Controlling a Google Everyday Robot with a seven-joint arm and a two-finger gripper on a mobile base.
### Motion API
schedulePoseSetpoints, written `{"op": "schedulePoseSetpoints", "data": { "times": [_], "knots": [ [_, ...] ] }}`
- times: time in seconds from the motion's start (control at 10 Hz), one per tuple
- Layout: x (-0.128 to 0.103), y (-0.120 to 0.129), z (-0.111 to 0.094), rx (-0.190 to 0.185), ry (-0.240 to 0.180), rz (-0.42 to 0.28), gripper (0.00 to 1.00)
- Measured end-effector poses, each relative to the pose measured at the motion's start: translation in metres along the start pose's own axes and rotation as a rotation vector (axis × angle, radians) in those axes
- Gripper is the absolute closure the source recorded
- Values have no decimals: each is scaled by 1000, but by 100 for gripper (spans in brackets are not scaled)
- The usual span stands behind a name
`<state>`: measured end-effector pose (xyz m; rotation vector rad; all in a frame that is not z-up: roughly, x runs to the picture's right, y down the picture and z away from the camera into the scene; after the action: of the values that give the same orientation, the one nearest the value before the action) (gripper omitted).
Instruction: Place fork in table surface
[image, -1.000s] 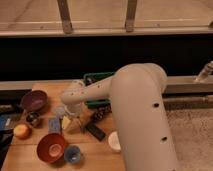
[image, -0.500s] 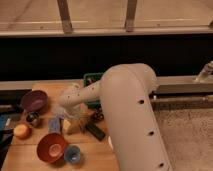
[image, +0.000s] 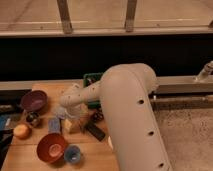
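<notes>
Plainly, the camera view looks down across a light wooden worktop (image: 50, 91) with a thick white arm (image: 131, 120) filling the right of the picture. Its forearm reaches leftward over the planks and ends in the tool (image: 70, 111), which points down at the middle of the worktop, into a small cluster of things. Whether the tool is apart, together or clamped on something cannot be told. The fork cannot be picked out among the clutter under and around the tool.

Just beneath the tool lie a pale blue block (image: 54, 125) and a yellowish block (image: 71, 125), side by side. A black rectangular bar (image: 95, 131) lies at a slant to their right, close against the arm. A green tray (image: 92, 79) sits at the far edge, partly behind the forearm. On the left stand a purple bowl (image: 34, 100), a small dark round object (image: 33, 118) and an orange fruit (image: 22, 131). Nearer the camera are a red bowl (image: 51, 146) and a small blue cup (image: 73, 154), just beside each other.
</notes>
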<state>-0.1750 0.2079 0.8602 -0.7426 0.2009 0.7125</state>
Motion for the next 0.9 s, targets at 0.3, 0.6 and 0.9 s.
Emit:
{"op": "schedulePoseSetpoints", "data": {
  "times": [0.3, 0.6, 0.9],
  "knots": [
    [0, -2, -7, 1, -2, 3, 86],
    [3, 4, -7, -3, 9, -8, 86],
    [3, 2, -5, -6, -9, -1, 86]
  ]
}}
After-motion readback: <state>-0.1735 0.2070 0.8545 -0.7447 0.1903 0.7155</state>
